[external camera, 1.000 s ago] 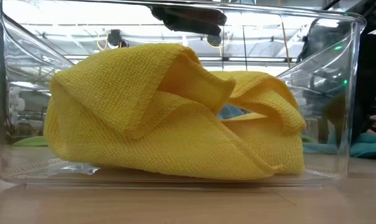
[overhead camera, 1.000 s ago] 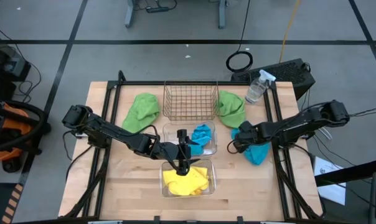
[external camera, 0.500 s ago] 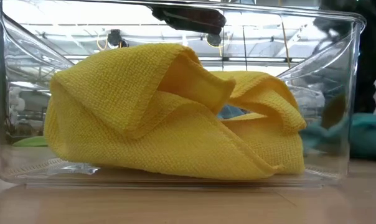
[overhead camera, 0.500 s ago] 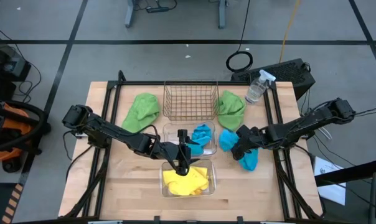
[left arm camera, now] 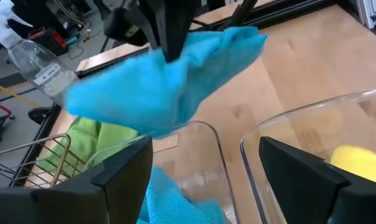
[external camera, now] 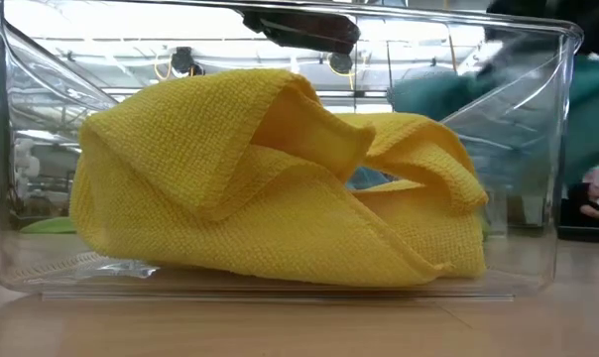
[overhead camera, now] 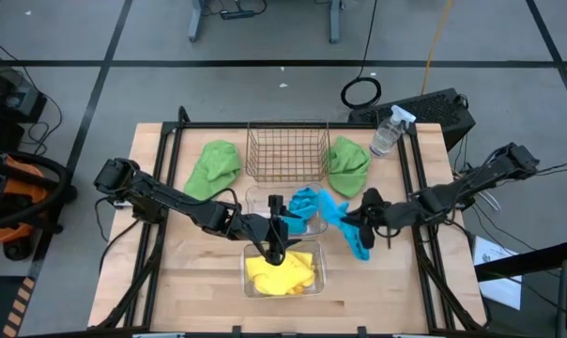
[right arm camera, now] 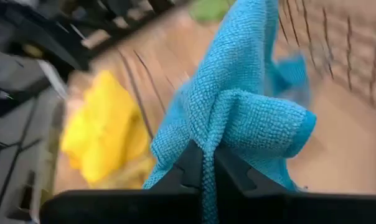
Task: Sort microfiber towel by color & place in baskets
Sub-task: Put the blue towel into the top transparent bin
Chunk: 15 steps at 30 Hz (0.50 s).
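Observation:
My right gripper (overhead camera: pixel 359 222) is shut on a sky blue towel (overhead camera: pixel 344 218) just right of the middle clear plastic basket (overhead camera: pixel 318 223), which holds the other blue towel (overhead camera: pixel 304 201). My left gripper (overhead camera: pixel 276 235) hovers open between that basket and the near clear basket (overhead camera: pixel 251 282), where both yellow towels (overhead camera: pixel 282 270) lie. Two green towels (overhead camera: pixel 213 167) (overhead camera: pixel 347 161) lie crumpled on the table either side of the copper wire basket (overhead camera: pixel 285 150). The left wrist view shows the held blue towel (left arm camera: pixel 169 81) in the air above the basket rim. My right gripper pinches the blue towel between its two fingers at a bunched fold (right arm camera: pixel 208 163), more than one layer. It comes in from the table's right. The towel (overhead camera: pixel 361 246) is lifted clear of the table, draping slack on both sides of the fingers.
A clear spray bottle (overhead camera: pixel 387 131) stands at the far right corner beside the right green towel. A black rail frame (overhead camera: pixel 417 188) runs along the table's sides. Bare wood (overhead camera: pixel 194 263) lies left of the yellow basket and along the near right.
My right gripper has carried the blue towel toward the table's left, from the right side of the table to just beside the middle clear basket. The towel has risen off the table and now hangs clear and spread out.

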Each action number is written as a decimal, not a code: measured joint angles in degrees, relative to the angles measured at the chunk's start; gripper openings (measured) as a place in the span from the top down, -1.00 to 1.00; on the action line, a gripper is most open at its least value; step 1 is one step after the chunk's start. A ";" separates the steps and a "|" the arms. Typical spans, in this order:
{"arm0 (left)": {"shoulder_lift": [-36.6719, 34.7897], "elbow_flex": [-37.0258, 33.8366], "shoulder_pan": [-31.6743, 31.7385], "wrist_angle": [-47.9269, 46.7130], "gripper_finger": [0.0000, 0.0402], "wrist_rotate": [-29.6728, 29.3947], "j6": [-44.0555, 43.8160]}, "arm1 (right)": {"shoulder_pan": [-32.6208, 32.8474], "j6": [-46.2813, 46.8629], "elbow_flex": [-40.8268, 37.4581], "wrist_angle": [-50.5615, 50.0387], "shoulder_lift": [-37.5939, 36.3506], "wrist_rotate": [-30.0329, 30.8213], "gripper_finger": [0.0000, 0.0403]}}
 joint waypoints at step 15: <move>0.00 0.00 -0.48 13.64 -0.49 -0.03 3.34 | 0.45 -25.82 0.07 27.18 0.53 0.90 0.96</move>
